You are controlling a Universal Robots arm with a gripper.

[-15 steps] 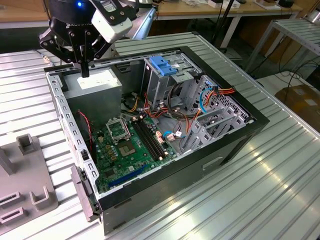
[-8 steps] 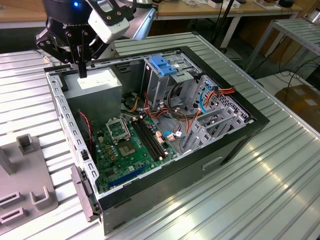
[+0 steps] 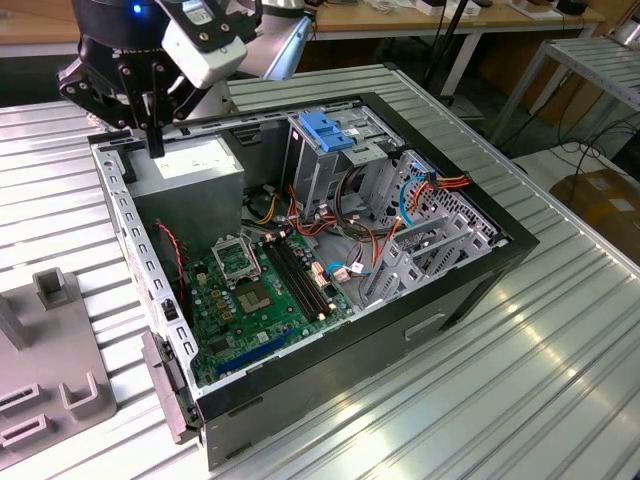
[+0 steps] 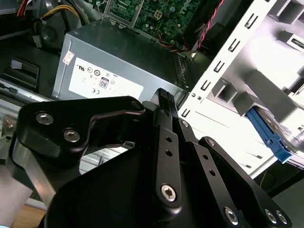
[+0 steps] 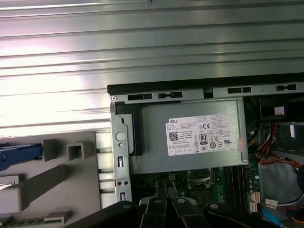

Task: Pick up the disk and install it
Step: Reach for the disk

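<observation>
So the claw point(image 3: 155, 148) hangs over the corner of the open PC case point(image 3: 450, 290), right above the grey power supply box point(image 3: 190, 168). Its fingers are pressed together with nothing in them. The disk point(image 5: 19, 153) sits in the grey holder point(image 5: 57, 178) on the worktop point(image 3: 560, 340) just beside the case, apart from the claw. In the first wrist view you can see its blue frame edge poking out.

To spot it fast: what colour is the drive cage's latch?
Bright blue; the latch shows best in the exterior view.
</observation>
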